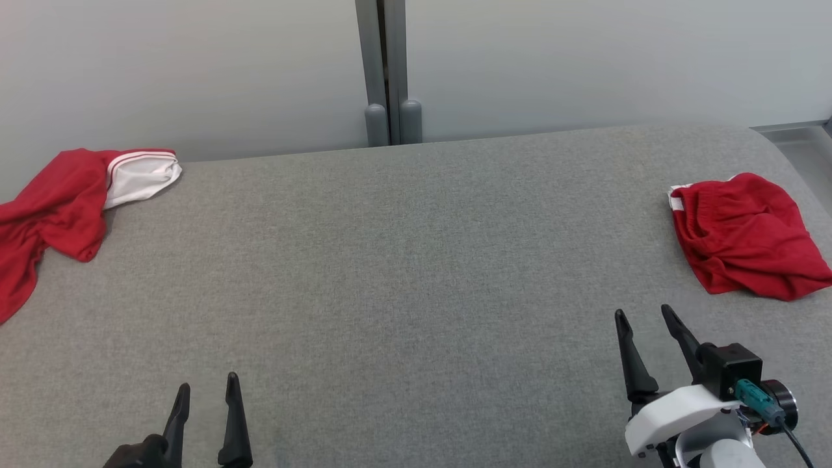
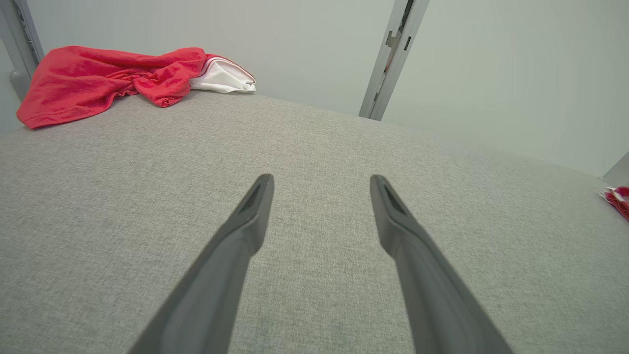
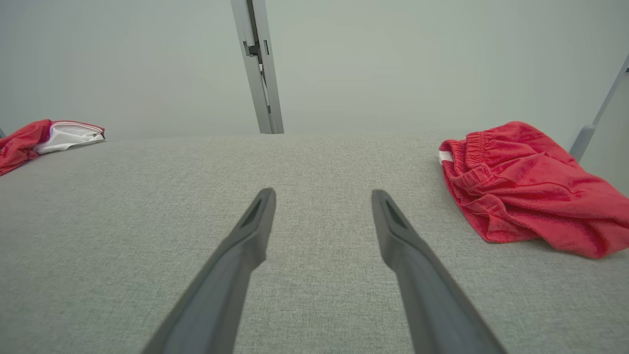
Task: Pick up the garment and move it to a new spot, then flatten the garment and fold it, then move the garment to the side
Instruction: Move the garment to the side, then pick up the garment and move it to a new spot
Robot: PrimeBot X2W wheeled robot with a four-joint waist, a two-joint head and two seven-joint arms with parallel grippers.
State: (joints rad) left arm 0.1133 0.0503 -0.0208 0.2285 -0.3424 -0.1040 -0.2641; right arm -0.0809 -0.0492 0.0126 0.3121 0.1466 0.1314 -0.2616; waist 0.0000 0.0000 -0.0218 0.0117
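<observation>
A crumpled red garment with a white part (image 1: 58, 208) lies at the far left of the grey table (image 1: 403, 273); in the left wrist view this red and white garment (image 2: 108, 78) is at the upper left. A second red garment (image 1: 747, 237), loosely bunched, rests at the right; the right wrist view has that red garment (image 3: 526, 187) to the right of the fingers. My left gripper (image 1: 205, 383) is open at the lower left, over bare cloth. My right gripper (image 1: 647, 315) is open at the lower right, short of the right garment and apart from it.
A grey post (image 1: 387, 71) stands against the pale wall behind the table's back edge. The table's right corner curves away near a grey ledge (image 1: 796, 140). The left garment runs out of the head view's left edge.
</observation>
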